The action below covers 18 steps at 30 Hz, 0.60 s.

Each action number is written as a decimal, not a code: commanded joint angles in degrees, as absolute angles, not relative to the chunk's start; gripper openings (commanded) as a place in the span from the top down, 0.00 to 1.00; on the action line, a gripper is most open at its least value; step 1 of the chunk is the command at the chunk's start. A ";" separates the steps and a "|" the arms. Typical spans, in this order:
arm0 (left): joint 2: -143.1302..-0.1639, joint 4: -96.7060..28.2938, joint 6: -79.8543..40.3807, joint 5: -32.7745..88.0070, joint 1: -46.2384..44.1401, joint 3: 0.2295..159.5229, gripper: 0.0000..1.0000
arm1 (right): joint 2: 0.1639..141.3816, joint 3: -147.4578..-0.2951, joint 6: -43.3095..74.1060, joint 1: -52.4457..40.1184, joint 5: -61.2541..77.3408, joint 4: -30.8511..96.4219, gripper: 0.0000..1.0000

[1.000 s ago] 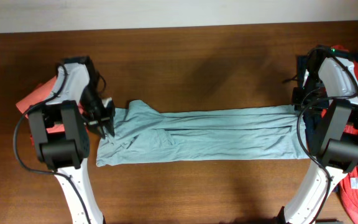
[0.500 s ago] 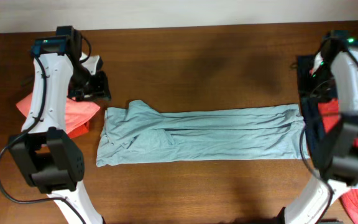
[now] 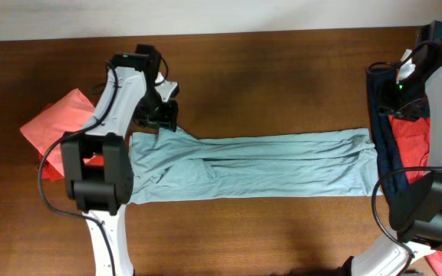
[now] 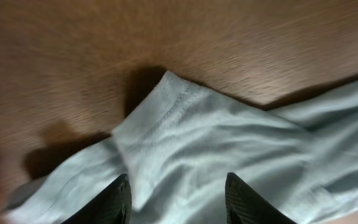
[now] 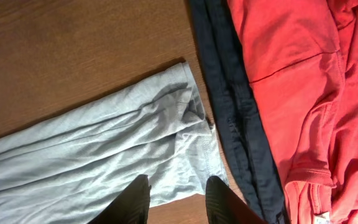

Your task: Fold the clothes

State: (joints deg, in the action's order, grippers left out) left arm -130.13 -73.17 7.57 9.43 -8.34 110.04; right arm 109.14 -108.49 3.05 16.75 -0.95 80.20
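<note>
– Grippers?
– My L gripper: jaws apart, empty, over a corner of grey-blue shirt. My R gripper: same, over its other end.
– Shirt?
– Flat along table, navy garment just beside R end.

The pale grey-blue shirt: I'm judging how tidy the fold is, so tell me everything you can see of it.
The pale grey-blue shirt is thin, soft, lightly creased fabric, folded into a long narrow band lying flat across the brown wooden table. A stitched corner juts out at its upper-left end, under the open, empty left gripper. Its right end meets a dark navy garment.
</note>
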 commanded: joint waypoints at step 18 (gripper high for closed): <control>-133.43 -79.18 7.38 6.94 -8.32 111.72 1.00 | 109.34 -108.60 3.44 16.84 -0.43 80.18 0.66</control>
